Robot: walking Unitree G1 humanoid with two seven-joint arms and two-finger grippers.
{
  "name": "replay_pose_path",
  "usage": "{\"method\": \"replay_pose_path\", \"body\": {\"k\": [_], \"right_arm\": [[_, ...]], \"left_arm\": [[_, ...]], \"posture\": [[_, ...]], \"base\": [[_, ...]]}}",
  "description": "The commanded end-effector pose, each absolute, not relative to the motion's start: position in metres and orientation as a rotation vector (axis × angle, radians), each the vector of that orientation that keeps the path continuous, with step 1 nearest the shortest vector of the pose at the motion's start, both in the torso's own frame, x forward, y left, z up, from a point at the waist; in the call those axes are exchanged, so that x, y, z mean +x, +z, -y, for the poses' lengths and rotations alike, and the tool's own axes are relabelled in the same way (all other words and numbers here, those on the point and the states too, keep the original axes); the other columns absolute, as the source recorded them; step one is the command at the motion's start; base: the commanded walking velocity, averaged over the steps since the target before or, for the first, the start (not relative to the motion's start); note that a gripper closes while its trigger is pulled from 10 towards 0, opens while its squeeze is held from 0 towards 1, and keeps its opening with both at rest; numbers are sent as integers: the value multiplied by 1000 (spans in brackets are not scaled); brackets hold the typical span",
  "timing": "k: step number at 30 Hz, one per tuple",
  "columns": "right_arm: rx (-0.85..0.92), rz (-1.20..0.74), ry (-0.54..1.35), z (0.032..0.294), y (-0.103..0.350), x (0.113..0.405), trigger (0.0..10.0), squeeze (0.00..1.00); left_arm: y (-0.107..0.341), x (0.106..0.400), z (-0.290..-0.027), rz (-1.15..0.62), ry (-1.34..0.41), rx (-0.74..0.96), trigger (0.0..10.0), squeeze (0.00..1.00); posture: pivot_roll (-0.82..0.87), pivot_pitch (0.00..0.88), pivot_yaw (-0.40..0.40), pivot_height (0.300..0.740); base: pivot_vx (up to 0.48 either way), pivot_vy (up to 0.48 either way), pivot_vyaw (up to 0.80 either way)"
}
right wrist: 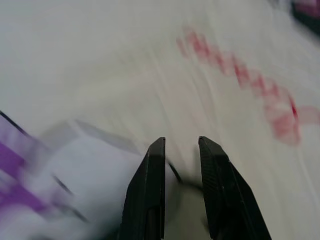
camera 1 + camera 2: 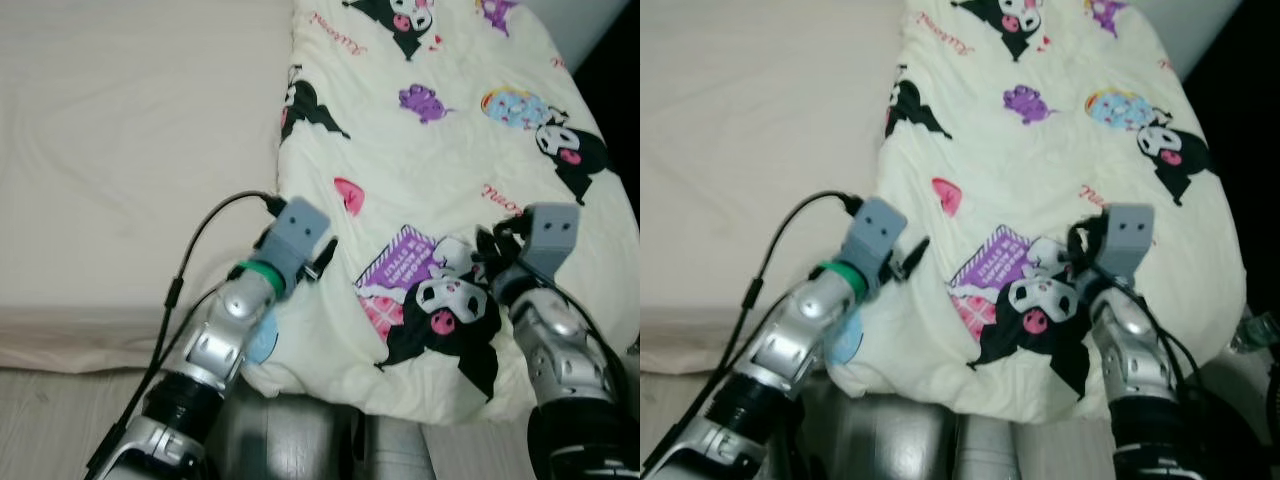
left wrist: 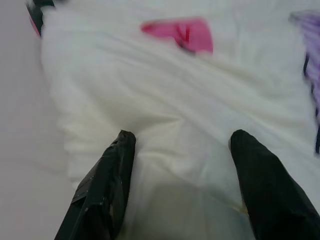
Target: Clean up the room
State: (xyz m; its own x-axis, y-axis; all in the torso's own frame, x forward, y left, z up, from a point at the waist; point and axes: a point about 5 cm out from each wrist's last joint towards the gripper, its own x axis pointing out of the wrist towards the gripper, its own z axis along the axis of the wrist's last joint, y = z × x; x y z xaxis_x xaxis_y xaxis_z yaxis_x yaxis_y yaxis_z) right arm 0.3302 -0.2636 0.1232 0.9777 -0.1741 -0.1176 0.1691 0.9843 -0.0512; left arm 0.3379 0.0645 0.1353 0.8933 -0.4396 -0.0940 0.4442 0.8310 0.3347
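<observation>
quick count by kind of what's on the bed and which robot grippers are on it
Printed quilt: 1
Bare mattress: 1
Grippers on the quilt: 2, the left gripper open over its edge, the right gripper nearly closed, holding nothing
Total: 4

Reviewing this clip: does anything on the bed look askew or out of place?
Yes. The cream cartoon-print quilt lies bunched on one side of the beige mattress, its near edge hanging over the bedside. The left gripper is open over its folded edge; the right gripper is nearly closed over the fabric.
</observation>
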Motion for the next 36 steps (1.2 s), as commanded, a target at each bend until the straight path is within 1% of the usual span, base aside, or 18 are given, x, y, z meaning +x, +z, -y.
{"method": "replay_pose_path", "body": {"k": [1,2,6,13,15,18,20,21,24,25,26,27,28,30,32,34,35,36], "right_arm": [[-37,-208,-250,274,102,320,10000,0],[-37,-208,-250,274,102,320,10000,0],[-100,-437,-654,322,56,274,10000,0],[-143,-454,-786,343,53,256,10000,0],[-173,-395,-866,361,64,248,10000,0],[-185,-302,-840,360,79,258,10000,0],[-210,-93,-691,341,115,286,10000,0],[-210,-93,-691,341,115,286,10000,0],[-228,44,-527,313,141,306,10000,0],[-230,123,-410,290,156,317,10000,0],[-230,123,-410,290,156,317,10000,0],[-175,236,-233,251,176,329,10000,0],[-175,236,-233,251,176,329,10000,0],[-108,298,-141,226,184,332,10000,0],[-89,309,-117,219,185,332,10000,0],[-26,318,-54,200,182,332,10000,0],[-26,318,-54,200,182,332,10000,0],[-7,316,-28,193,178,331,10000,0]], "left_arm": [[112,332,-72,-121,-467,370,10000,0],[112,332,-72,-121,-467,370,10000,0],[74,303,-117,-350,-553,298,10000,0],[70,287,-140,-405,-601,248,10000,0],[77,267,-171,-419,-643,225,10000,0],[94,266,-181,-357,-649,193,10000,0],[141,274,-194,-166,-633,88,10000,0],[141,274,-194,-166,-633,88,10000,0],[180,278,-200,-17,-643,-9,10000,0],[203,280,-199,78,-651,-55,10000,0],[203,280,-199,78,-651,-55,10000,0],[236,284,-192,226,-621,-107,10000,0],[236,284,-192,226,-621,-107,10000,0],[244,290,-183,281,-535,-59,10000,0],[243,293,-179,289,-494,-14,10000,0],[226,309,-181,267,-205,181,10000,0],[226,309,-181,267,-205,181,10000,0],[216,314,-183,252,-83,248,10000,0]], "posture": [[-127,151,11,540],[-127,151,11,540],[-116,159,23,540],[-116,167,28,540],[-110,174,23,540],[-110,173,18,540],[-107,165,1,540],[-107,165,1,540],[-101,158,-11,540],[-91,148,-23,540],[-91,148,-23,540],[-81,126,-44,540],[-81,126,-44,540],[-78,113,-54,540],[-78,113,-54,540],[-75,93,-61,540],[-75,93,-61,540],[-75,85,-65,540]], "base": [[0,0,0],[0,0,0],[0,0,0],[0,0,0],[0,0,0],[0,0,0],[0,0,0],[0,0,0],[0,0,0],[0,0,0],[0,0,0],[0,0,0],[0,0,0],[0,0,0],[0,0,0],[0,0,0],[0,0,0],[0,0,0]]}}
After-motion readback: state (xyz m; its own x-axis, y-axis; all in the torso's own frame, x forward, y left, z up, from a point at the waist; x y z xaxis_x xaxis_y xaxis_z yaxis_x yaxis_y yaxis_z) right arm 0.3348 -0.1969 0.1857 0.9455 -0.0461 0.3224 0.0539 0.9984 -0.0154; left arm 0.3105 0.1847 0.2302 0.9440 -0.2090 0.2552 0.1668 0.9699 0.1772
